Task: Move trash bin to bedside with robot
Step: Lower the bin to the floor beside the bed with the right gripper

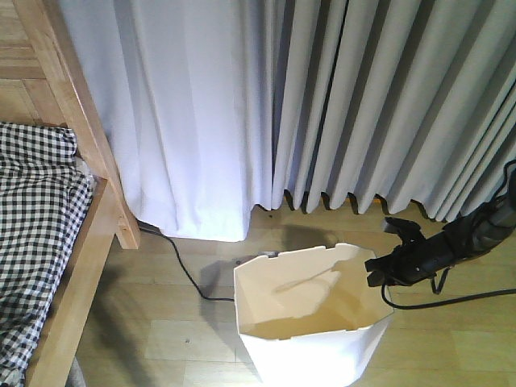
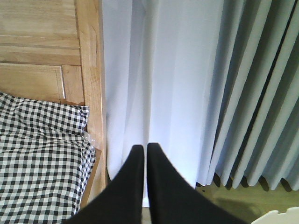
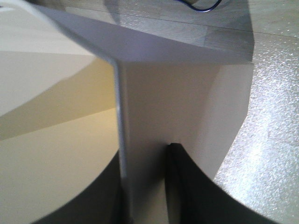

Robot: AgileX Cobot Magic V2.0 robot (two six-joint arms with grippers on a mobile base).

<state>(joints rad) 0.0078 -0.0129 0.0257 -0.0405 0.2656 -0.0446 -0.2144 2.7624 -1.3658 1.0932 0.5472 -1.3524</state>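
Note:
The white trash bin (image 1: 310,351) stands on the wooden floor at the bottom centre, its cream inside showing. My right gripper (image 1: 375,272) reaches in from the right and is shut on the bin's right rim. In the right wrist view one finger lies inside the thin wall (image 3: 163,93) and the other against its outside, with the right gripper (image 3: 145,154) pinching it. The bedside is at the left: a light-brown bed frame (image 1: 89,242) with a checkered quilt (image 1: 32,210). My left gripper (image 2: 142,148) is shut on nothing, held in the air facing the curtain beside the bed frame (image 2: 88,70).
Grey and white curtains (image 1: 322,105) hang to the floor behind the bin. A black cable (image 1: 181,270) runs over the floor between the bed leg and the bin. Another cable (image 1: 451,302) trails from the right arm. A strip of bare floor separates the bin from the bed rail.

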